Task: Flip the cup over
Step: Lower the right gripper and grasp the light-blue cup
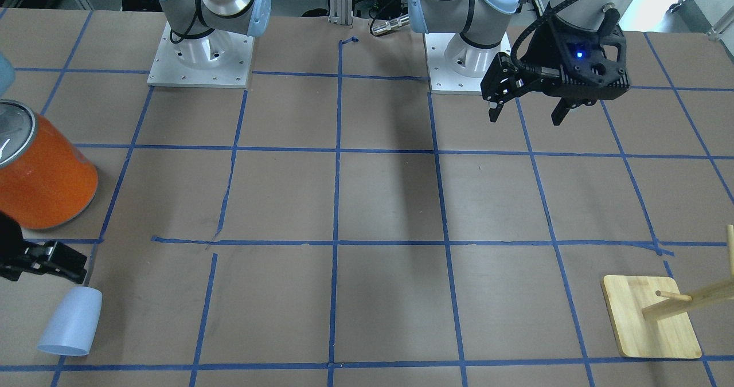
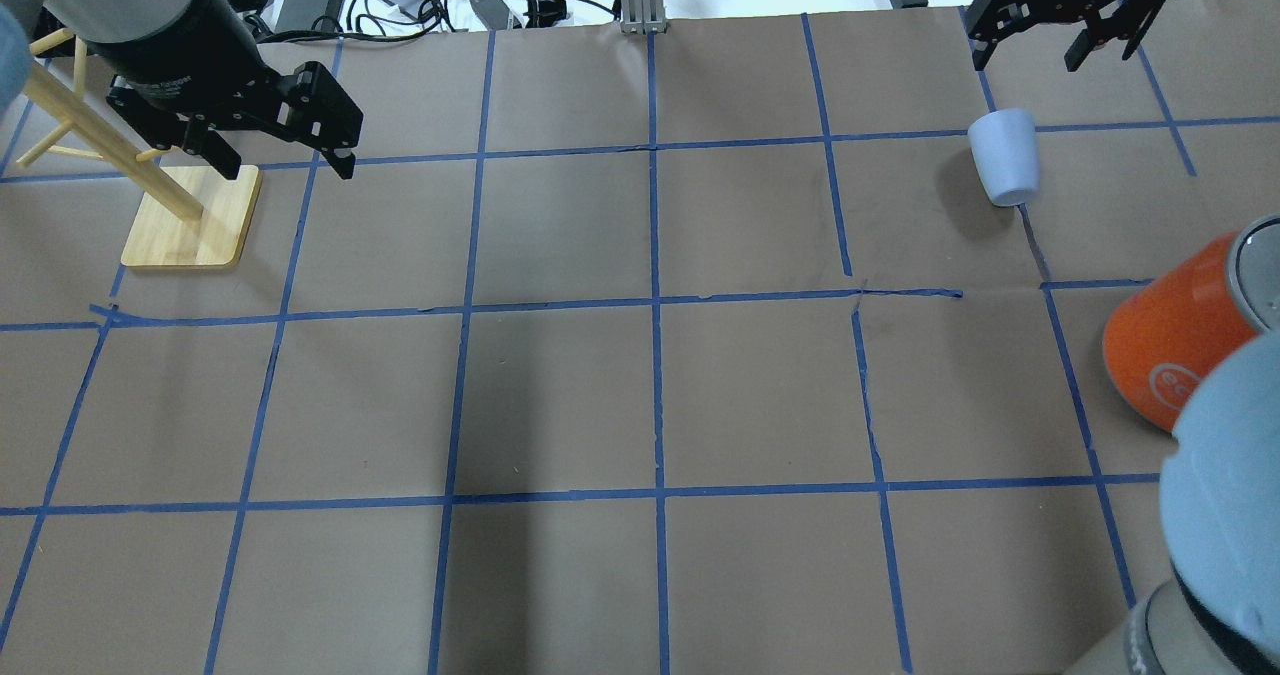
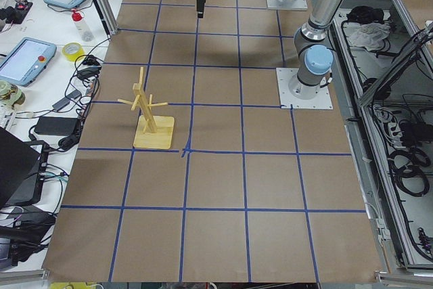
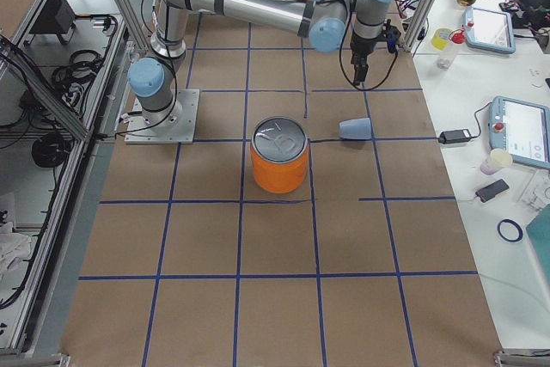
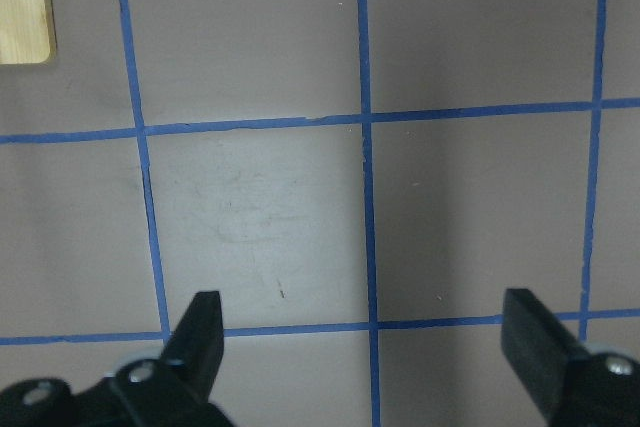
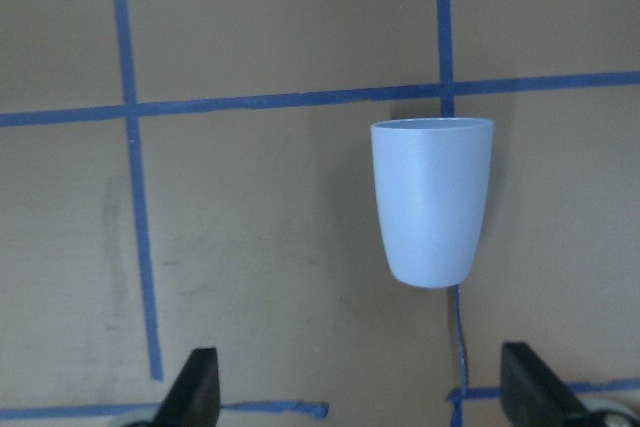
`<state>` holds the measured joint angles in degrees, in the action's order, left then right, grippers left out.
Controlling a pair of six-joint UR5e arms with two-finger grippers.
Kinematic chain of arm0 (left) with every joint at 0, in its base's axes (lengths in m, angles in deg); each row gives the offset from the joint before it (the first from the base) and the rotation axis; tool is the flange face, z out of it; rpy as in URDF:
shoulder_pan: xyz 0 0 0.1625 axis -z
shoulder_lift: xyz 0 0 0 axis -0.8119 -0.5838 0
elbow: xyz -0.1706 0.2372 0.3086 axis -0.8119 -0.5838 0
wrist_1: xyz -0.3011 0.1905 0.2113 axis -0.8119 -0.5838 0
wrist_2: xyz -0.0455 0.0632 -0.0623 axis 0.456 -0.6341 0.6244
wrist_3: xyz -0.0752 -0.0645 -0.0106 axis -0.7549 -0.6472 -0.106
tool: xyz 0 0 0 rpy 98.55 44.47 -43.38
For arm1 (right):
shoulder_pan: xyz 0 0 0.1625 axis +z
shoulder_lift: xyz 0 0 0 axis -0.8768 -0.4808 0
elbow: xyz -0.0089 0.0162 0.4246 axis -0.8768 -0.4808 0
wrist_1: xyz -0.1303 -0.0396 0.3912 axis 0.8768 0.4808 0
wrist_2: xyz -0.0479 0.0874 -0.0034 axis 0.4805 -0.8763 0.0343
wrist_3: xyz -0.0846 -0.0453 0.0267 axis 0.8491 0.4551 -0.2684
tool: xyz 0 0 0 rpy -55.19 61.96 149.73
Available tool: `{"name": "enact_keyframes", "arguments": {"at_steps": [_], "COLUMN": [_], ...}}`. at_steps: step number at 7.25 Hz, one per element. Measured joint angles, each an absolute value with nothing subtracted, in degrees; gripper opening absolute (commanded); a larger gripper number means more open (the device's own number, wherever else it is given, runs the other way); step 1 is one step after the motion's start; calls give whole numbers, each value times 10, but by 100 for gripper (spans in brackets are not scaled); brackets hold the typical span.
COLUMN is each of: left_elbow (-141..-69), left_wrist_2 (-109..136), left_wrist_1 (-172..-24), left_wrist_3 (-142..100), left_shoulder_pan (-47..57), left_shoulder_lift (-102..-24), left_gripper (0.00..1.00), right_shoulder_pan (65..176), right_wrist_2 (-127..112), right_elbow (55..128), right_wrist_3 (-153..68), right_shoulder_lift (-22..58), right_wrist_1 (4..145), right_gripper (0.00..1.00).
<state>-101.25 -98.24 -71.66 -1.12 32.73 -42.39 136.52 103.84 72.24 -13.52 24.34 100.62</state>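
The pale light-blue cup (image 2: 1003, 155) lies on its side on the brown table paper at the far right. It also shows in the front view (image 1: 71, 321), the right side view (image 4: 355, 129) and the right wrist view (image 6: 432, 202), where its rim points away from the fingers. My right gripper (image 2: 1028, 55) is open and empty. It hangs above the table near the cup, and its fingertips (image 6: 200, 387) frame the bottom of the wrist view. My left gripper (image 2: 285, 167) is open and empty, far from the cup, over the table's left part (image 1: 524, 112).
A large orange can with a silver top (image 2: 1175, 340) (image 4: 279, 165) stands near the cup, closer to the robot. A wooden peg rack on a square base (image 2: 190, 217) stands next to my left gripper. Blue tape lines grid the paper. Cables lie beyond the far edge.
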Motion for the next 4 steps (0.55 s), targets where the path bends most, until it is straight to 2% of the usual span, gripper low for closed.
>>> {"name": "enact_keyframes", "arguments": {"at_steps": [4], "left_elbow": [-1012], "left_wrist_2": [-982], "left_wrist_1": [-716], "left_wrist_3": [-11], "left_shoulder_pan": [327], "left_shoulder_lift": [-424], "left_gripper": [100], "right_shoulder_pan": [1330], "right_wrist_2": [1034], "right_elbow": [752], "right_wrist_3": [-84], "right_shoulder_lift": [333], "right_wrist_1": [1113], "right_gripper": [99]}}
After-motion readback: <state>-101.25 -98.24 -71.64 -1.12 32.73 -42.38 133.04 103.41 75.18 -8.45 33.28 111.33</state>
